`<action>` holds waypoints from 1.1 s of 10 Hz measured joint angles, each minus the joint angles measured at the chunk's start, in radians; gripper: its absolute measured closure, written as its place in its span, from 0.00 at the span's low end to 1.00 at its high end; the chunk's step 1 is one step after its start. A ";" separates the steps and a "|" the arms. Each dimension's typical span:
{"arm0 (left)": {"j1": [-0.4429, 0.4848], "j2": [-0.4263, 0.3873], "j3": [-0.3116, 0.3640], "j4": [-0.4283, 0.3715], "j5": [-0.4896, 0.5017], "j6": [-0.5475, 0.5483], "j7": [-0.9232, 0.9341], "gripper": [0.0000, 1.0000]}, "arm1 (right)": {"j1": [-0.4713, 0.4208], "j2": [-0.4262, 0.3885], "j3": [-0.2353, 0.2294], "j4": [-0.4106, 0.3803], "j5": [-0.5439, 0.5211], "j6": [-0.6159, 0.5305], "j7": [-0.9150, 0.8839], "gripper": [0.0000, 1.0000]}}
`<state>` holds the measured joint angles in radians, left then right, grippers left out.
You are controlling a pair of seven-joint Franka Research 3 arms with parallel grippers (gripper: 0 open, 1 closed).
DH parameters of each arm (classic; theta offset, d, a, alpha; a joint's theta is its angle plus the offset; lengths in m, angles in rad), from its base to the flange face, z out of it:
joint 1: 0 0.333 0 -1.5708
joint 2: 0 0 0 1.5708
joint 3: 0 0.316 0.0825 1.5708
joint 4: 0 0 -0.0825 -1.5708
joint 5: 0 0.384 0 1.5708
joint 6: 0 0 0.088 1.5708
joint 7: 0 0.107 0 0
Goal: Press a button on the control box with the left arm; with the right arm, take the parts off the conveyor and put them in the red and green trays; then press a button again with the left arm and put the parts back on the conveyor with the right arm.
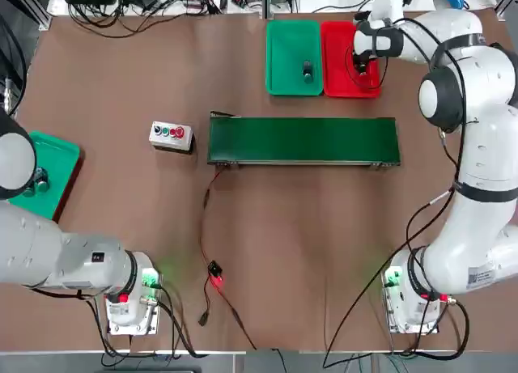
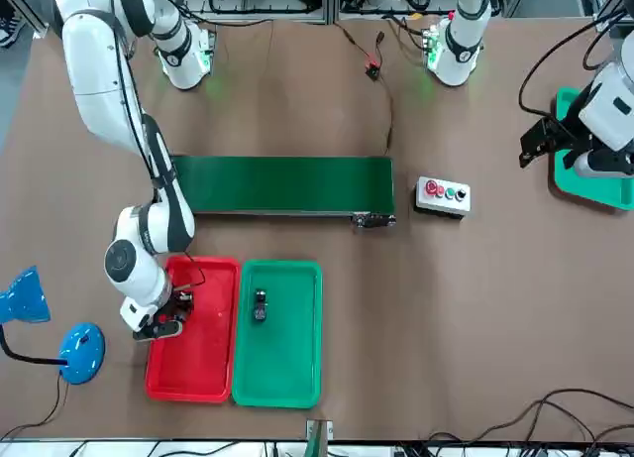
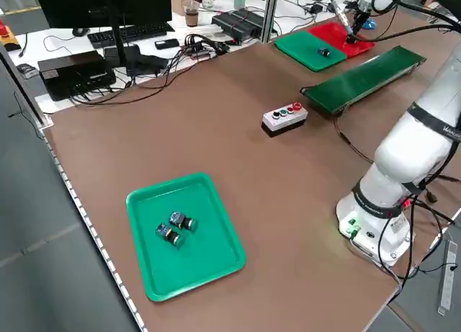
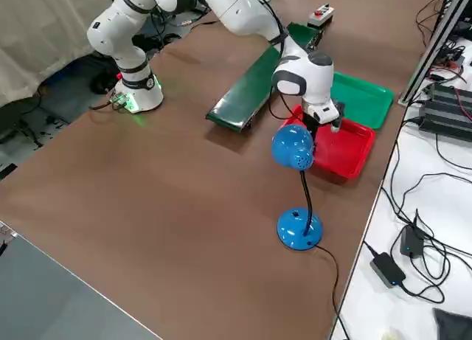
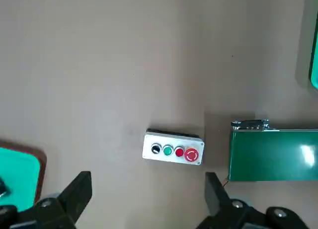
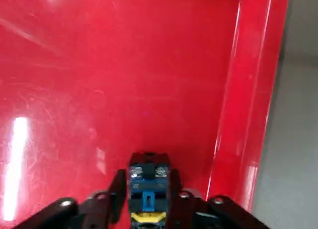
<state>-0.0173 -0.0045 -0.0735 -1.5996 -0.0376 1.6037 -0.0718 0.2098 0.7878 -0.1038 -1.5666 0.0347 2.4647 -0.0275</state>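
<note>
1. A small dark part with blue and yellow bits (image 6: 148,191) is in the red tray (image 2: 203,353), near one side wall.
2. The right claw (image 6: 148,196) is down in that tray, closing on this part, one finger on each side of it.
3. Just beside the red tray is a green tray (image 2: 277,363) with another dark part (image 2: 260,305) lying in it, toward the tray's conveyor end.
4. The conveyor (image 1: 303,141), a long green belt, lies on the robot's side of those two trays.
5. Near the conveyor's left end sits the control box (image 1: 171,136), white on top, with black, green and red buttons.
6. The left claw (image 5: 149,201) hangs above the table near the control box, its fingers spread wide with nothing between them.
7. Over on the table's left side is a second green tray (image 3: 185,235); two more parts (image 3: 176,228) lie close together in it.
8. A blue lamp-like thing (image 4: 299,229) stands on the brown table (image 4: 169,229), near the red tray on its outer side.
</note>
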 joint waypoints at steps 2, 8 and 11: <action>0.006 0.000 0.003 -0.002 0.000 -0.006 0.000 0.00 | 0.002 0.000 0.000 0.001 0.000 -0.006 0.000 0.67; 0.005 0.000 0.001 -0.003 0.000 -0.013 0.000 0.00 | 0.004 -0.206 -0.004 0.095 0.000 -0.490 0.000 0.67; 0.005 0.001 -0.003 -0.003 0.000 -0.013 0.000 0.00 | 0.004 -0.370 -0.003 -0.146 0.001 -0.456 0.000 0.67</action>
<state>-0.0124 -0.0039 -0.0762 -1.6029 -0.0376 1.5905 -0.0718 0.2141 0.4175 -0.1065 -1.7124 0.0359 2.0089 -0.0278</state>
